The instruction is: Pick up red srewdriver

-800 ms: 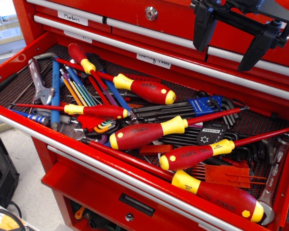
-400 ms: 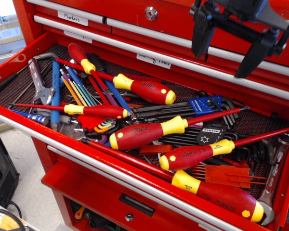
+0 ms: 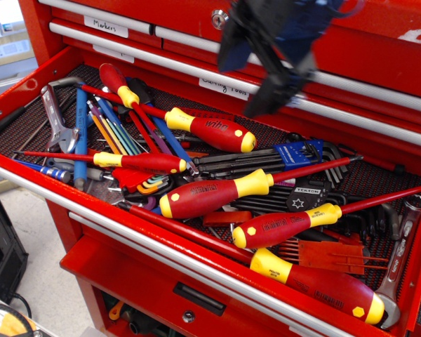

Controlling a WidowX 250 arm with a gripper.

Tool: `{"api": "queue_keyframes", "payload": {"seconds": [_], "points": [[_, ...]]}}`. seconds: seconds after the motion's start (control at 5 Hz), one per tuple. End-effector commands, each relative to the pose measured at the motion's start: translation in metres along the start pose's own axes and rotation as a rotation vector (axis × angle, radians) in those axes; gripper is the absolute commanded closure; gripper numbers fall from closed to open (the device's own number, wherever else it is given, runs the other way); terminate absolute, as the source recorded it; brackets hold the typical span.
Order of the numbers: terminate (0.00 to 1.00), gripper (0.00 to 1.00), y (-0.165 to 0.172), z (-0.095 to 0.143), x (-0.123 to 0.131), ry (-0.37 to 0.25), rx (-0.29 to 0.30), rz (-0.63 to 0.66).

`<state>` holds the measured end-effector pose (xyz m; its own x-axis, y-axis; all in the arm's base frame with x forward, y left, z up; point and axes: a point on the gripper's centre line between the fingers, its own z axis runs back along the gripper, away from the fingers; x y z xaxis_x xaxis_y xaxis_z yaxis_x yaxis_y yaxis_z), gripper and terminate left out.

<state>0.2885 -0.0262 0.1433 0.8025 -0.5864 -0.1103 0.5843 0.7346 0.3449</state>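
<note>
Black "wiha" on the red srewdriver [image 3: 209, 130] handle, just below the claw [image 3: 256, 74]. "TEKTON" on black hex-key holder [image 3: 306, 191], lower right of it. Handwritten "Markers" drawer label [image 3: 106, 27], far left.

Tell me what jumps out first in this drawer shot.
The open red tool drawer is crammed with red-and-yellow screwdrivers; the wiha screwdriver with black lettering lies near the middle back, its shaft running up-left. Above it the dark pincer hangs motion-blurred, jaws apart, holding nothing. A blue hex-key holder sits right of centre, and a silver wrench lies along the right edge.
</note>
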Motion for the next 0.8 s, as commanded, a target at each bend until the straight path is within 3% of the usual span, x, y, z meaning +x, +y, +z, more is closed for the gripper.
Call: {"api": "queue_keyframes", "payload": {"seconds": [0.0, 0.4, 0.6], "points": [[0.00, 0.00, 0.046, -0.021, -0.015, -0.217, 0.162, -0.284], [0.00, 0.00, 0.072, -0.060, -0.014, -0.322, 0.148, -0.399], [0.00, 0.00, 0.080, -0.072, -0.006, -0.318, 0.145, -0.462]]}}
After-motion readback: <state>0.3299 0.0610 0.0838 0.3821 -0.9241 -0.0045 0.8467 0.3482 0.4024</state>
